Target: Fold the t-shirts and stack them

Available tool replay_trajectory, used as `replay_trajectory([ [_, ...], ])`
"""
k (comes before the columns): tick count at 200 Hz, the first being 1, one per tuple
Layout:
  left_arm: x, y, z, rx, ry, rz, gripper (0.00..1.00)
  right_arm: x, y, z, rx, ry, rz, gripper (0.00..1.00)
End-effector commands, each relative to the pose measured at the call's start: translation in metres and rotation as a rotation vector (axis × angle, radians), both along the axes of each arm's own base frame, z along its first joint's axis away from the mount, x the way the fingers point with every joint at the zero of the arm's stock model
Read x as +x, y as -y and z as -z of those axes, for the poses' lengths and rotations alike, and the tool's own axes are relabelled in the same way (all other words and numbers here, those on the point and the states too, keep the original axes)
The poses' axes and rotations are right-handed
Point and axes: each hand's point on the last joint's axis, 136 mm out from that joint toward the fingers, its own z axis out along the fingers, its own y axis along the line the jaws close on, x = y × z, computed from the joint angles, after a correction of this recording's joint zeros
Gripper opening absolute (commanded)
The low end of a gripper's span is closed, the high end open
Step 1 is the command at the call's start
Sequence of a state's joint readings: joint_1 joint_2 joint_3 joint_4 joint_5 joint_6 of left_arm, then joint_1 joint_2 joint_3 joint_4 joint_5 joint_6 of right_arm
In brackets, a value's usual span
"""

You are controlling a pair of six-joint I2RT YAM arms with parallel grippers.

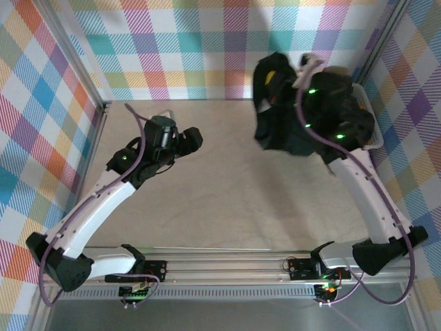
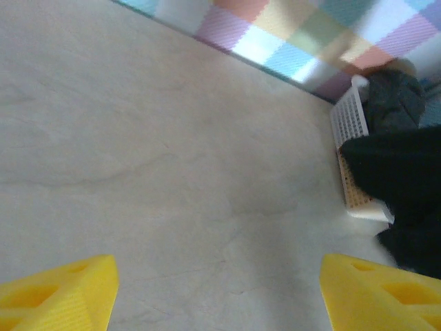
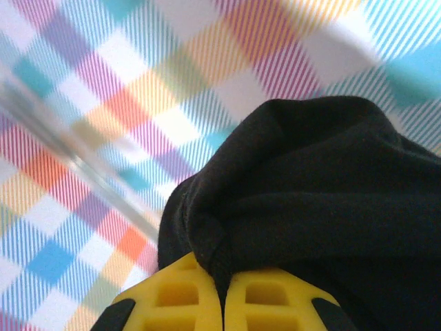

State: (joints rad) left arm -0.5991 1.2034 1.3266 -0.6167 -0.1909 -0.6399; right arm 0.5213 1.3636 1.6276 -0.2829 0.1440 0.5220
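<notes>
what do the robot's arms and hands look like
The left arm and right arm have white shells, black joints, small green lights and a purple cable each. The left hand and right hand have yellow wedge-shaped fingers with cut-out pockets.

The table (image 1: 227, 186) has a pale beige, faintly veined surface. A white plastic basket (image 1: 373, 121) stands at the far right corner of the table, close to the walls. In the left wrist view, the basket (image 2: 348, 117) presents a fine lattice side. Pastel plaid walls (image 1: 207, 48) enclose the table on three sides. An aluminium rail (image 1: 227, 265) runs along the near edge.
</notes>
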Motion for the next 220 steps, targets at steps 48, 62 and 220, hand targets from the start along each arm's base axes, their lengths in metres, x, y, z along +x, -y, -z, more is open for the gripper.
replay_trajectory([
  [48, -0.039, -0.062, 0.029, 0.107, -0.083, -0.167, 0.79, -0.013, -0.241, 0.234, -0.238, -0.513, -0.496, 0.25],
  [62, -0.045, -0.067, 0.044, 0.143, -0.130, -0.169, 0.79, -0.013, -0.242, 0.249, -0.252, -0.546, -0.494, 0.43],
  [220, -0.013, -0.051, 0.229, -0.102, -0.629, -0.175, 0.88, -0.091, 0.020, 0.399, -0.197, -1.058, -0.029, 0.60],
])
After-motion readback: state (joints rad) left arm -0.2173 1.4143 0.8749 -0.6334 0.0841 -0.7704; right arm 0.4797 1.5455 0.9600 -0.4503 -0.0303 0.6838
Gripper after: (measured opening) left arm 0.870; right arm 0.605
